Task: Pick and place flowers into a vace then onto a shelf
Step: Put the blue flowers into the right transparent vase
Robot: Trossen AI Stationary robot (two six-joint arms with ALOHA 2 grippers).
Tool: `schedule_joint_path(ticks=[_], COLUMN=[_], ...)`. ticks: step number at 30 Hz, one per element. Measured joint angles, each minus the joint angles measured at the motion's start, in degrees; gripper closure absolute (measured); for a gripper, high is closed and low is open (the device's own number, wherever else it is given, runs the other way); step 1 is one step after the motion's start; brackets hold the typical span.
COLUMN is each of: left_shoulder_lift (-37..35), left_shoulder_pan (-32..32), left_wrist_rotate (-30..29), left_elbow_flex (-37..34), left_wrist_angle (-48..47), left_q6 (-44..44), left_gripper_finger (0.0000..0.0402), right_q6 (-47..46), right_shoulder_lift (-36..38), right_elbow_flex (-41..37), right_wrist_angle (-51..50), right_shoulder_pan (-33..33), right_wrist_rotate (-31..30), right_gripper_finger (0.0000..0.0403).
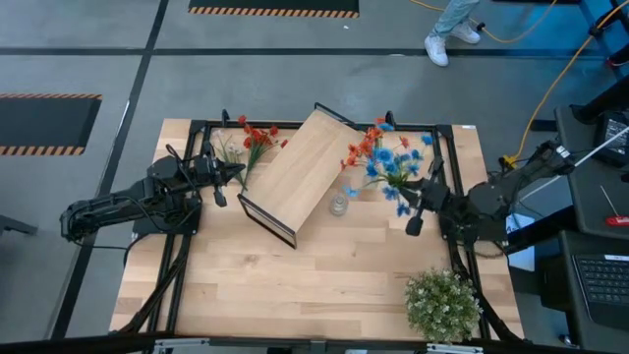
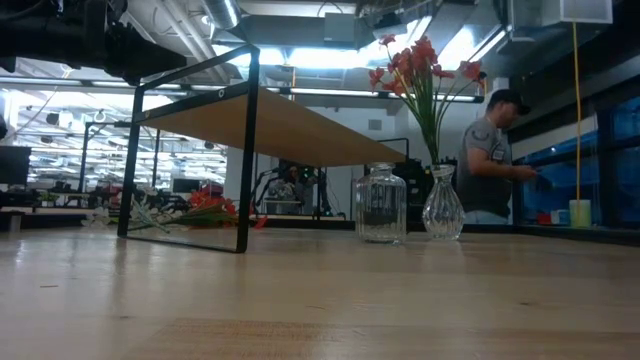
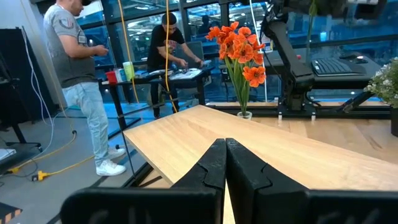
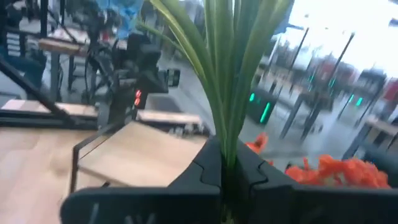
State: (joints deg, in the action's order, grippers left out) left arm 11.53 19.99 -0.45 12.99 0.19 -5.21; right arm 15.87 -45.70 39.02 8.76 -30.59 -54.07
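Looks like we're mid-carry: right gripper point(image 4: 225, 165) is pinching the blue flower stems point(image 1: 395, 169) up beside the shelf point(image 1: 300, 175), next job is threading them into the glass vase point(image 1: 338, 206), while left gripper point(image 3: 225, 163) sits pressed together.

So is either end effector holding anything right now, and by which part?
The right end effector grips a flower sprig by its green stems. The left end effector is shut on nothing, near the shelf.

arms: dark, jointed; fingers point(image 3: 219, 168): matte black, tapered; wrist housing: black
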Motion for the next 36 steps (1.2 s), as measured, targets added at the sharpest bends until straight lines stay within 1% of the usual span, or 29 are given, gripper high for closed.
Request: schedule_joint_path(ticks=[4,8,11,16,18,21,23,28,32,35,36], left_shoulder_lift=[0.0,0.0,0.0,0.0,0.0,0.0,0.0,0.0,0.0,0.0,0.0], left_shoulder_pan=[0.0,0.0,0.0,0.0,0.0,0.0,0.0,0.0,0.0,0.0,0.0], left_wrist_rotate=[0.0,0.0,0.0,0.0,0.0,0.0,0.0,0.0,0.0,0.0,0.0], left_elbow_flex=[0.0,0.0,0.0,0.0,0.0,0.0,0.0,0.0,0.0,0.0,0.0], left_wrist_angle=[0.0,0.0,0.0,0.0,0.0,0.0,0.0,0.0,0.0,0.0,0.0], left_q6=[0.0,0.0,0.0,0.0,0.0,0.0,0.0,0.0,0.0,0.0,0.0], left_gripper_finger=[0.0398,0.0398,0.0398,0.0398,0.0398,0.0398,0.0398,0.0398,0.0398,0.0398,0.0398], right_q6=[9.1,13.1,15.8,19.9,20.3,20.3,20.1,17.0,14.5,12.7,12.5], right_shoulder_lift=[0.2,-0.8,-2.2,-5.3,-6.3,-7.5,-8.3,-10.4,-11.9,-13.2,-13.7], right_elbow_flex=[-9.6,-19.2,-24.8,-30.4,-31.3,-31.5,-31.2,-31.0,-30.9,-30.9,-30.9], right_wrist_angle=[21.1,39.4,51.2,64.6,67.1,68.3,68.2,68.2,68.2,68.2,68.2], right_shoulder_pan=[0.6,1.7,3.3,7.5,9.5,12.6,14.6,19.5,23.0,25.6,26.3], right_wrist_rotate=[-1.6,-1.0,2.4,9.7,11.5,15.3,15.8,19.4,20.6,25.0,25.4], right_gripper_finger=[0.0401,0.0401,0.0401,0.0401,0.0401,0.0400,0.0399,0.0401,0.0401,0.0400,0.0400])
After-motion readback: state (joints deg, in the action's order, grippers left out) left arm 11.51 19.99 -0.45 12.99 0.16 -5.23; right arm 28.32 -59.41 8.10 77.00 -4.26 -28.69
